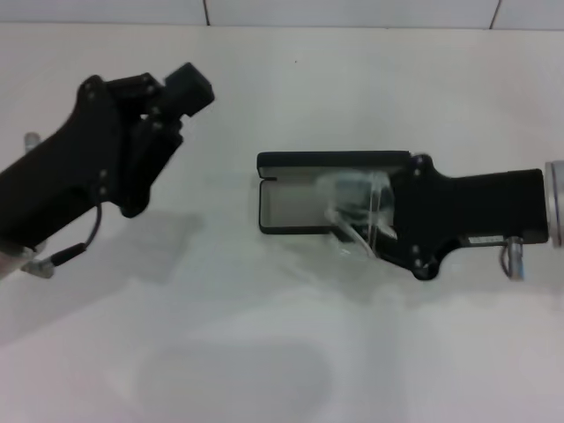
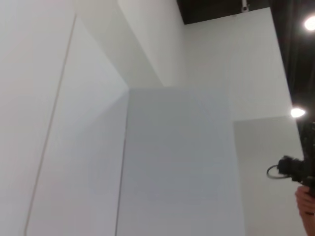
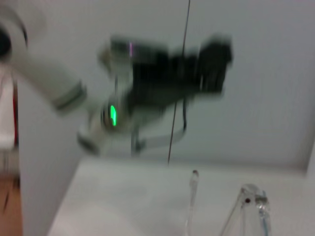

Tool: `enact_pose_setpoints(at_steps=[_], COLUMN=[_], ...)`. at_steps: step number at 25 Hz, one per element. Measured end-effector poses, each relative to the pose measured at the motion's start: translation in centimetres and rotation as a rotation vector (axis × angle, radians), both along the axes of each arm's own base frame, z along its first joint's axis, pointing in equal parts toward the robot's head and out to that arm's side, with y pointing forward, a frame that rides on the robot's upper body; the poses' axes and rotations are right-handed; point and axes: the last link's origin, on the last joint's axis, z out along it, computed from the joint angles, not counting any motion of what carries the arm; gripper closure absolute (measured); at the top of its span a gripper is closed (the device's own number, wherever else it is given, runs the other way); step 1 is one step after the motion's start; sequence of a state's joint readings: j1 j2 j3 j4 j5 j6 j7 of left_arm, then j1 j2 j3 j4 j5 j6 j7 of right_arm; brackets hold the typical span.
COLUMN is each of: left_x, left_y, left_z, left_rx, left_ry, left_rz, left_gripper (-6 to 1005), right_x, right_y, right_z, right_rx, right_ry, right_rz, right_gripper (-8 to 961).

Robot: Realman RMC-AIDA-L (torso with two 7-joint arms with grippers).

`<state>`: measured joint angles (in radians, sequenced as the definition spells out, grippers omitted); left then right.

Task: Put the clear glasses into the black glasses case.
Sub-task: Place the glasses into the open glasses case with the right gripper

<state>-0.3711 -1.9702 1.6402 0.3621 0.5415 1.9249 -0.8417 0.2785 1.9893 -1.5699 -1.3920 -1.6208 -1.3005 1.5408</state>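
Head view: a white table (image 1: 264,370) carries the open black glasses case (image 1: 304,198). The right gripper (image 1: 374,220), over the case's end, clasps the clear glasses (image 1: 357,207) above its lining. The left gripper (image 1: 189,88), well apart from the case; its finger state is unclear.

Left wrist view: white walls (image 2: 162,147).

Right wrist view: the glasses' clear arms (image 3: 193,196) before the left gripper (image 3: 211,59).

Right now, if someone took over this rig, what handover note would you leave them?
Right gripper: over the open black glasses case, apparently carrying the clear glasses; its fingers are hidden.
Left gripper: raised off to the left, away from the case, holding nothing.
Done: case lies open on the white table; glasses brought over its grey lining.
Left: seat the glasses fully inside, let go, pull the right arm back.
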Motion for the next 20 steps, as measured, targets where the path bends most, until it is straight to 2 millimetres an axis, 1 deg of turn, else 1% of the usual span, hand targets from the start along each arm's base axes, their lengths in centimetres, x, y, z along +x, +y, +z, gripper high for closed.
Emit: enact_pose_setpoints(at_steps=[2, 4, 6, 7, 10, 13, 17, 20], left_x=[-0.3, -0.4, -0.6, -0.6, -0.7, -0.7, -0.6, -0.8], left_y=[-0.1, -0.1, -0.3, -0.3, -0.4, -0.4, -0.5, -0.8], left_z=[0.2, 0.3, 0.3, 0.3, 0.3, 0.2, 0.1, 0.1], left_rx=[0.005, 0.006, 0.01, 0.011, 0.011, 0.012, 0.011, 0.012], left_ry=[0.003, 0.004, 0.005, 0.006, 0.006, 0.005, 0.0, -0.004], left_rz=[0.007, 0.011, 0.016, 0.017, 0.02, 0.021, 0.02, 0.024], left_gripper=[966, 966, 966, 966, 966, 966, 966, 966], right_x=[-0.5, -1.4, -2.5, -2.9, -4.9, -6.2, -7.2, -7.8], right_y=[-0.1, -0.1, 0.1, 0.3, 0.9, 1.6, 2.6, 3.5], right_z=[0.3, 0.7, 0.9, 0.9, 0.8, 0.6, 0.1, -1.3], right_rx=[-0.009, -0.025, -0.039, -0.038, -0.019, 0.008, 0.029, 0.049], right_ry=[-0.117, -0.231, -0.364, -0.391, -0.561, -0.658, -0.773, -0.857], right_rz=[-0.046, -0.082, -0.117, -0.12, -0.151, -0.171, -0.194, -0.176], right_gripper=[840, 840, 840, 840, 840, 840, 840, 840])
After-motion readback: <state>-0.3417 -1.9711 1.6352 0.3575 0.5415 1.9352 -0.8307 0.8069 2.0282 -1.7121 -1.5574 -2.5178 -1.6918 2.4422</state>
